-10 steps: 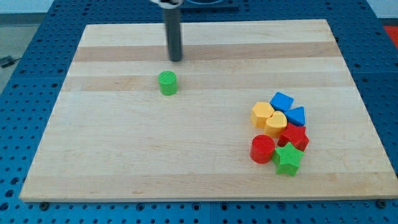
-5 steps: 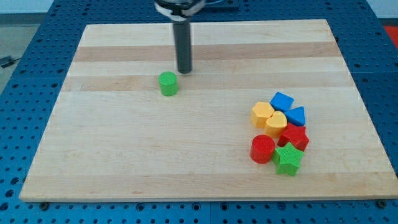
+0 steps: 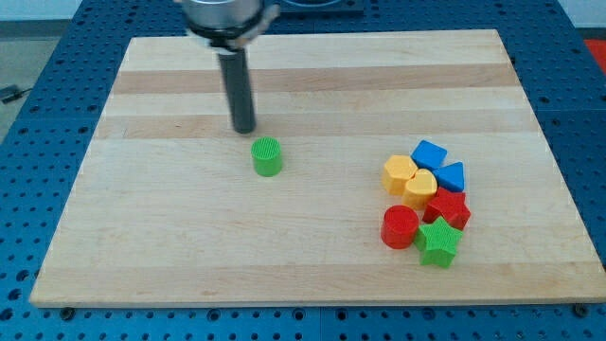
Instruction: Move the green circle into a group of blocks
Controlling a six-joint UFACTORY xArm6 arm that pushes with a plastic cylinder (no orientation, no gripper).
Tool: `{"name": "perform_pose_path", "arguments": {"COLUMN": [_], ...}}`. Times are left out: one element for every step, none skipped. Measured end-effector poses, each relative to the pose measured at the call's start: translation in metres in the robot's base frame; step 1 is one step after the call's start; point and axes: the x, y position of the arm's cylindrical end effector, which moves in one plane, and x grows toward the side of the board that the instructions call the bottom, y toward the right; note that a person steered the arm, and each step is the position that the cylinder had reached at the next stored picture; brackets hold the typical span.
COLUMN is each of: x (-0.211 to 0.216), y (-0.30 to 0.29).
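Observation:
The green circle (image 3: pixel 268 157) is a small green cylinder left of the board's middle. My tip (image 3: pixel 244 129) stands just above and to the left of it, close by but with a small gap. At the view's right sits a tight group: two yellow blocks (image 3: pixel 400 174) (image 3: pixel 421 186), a blue block (image 3: pixel 430 154), a blue triangle-like block (image 3: pixel 452 176), a red star-like block (image 3: pixel 447 208), a red circle (image 3: pixel 400 227) and a green star (image 3: pixel 438 242).
The wooden board (image 3: pixel 189 246) lies on a blue perforated table (image 3: pixel 19 189). The arm's round head (image 3: pixel 222 14) hangs over the board's top edge.
My tip has moved from above right of the green circle to above left of it. The green circle has shifted down and to the right.

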Motion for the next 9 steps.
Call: {"name": "perform_pose_path", "arguments": {"x": [0.018, 0.033, 0.051, 0.077, 0.09, 0.089, 0.091, 0.111, 0.118], "y": [-0.017, -0.001, 0.036, 0.09, 0.136, 0.132, 0.095, 0.09, 0.095]}}
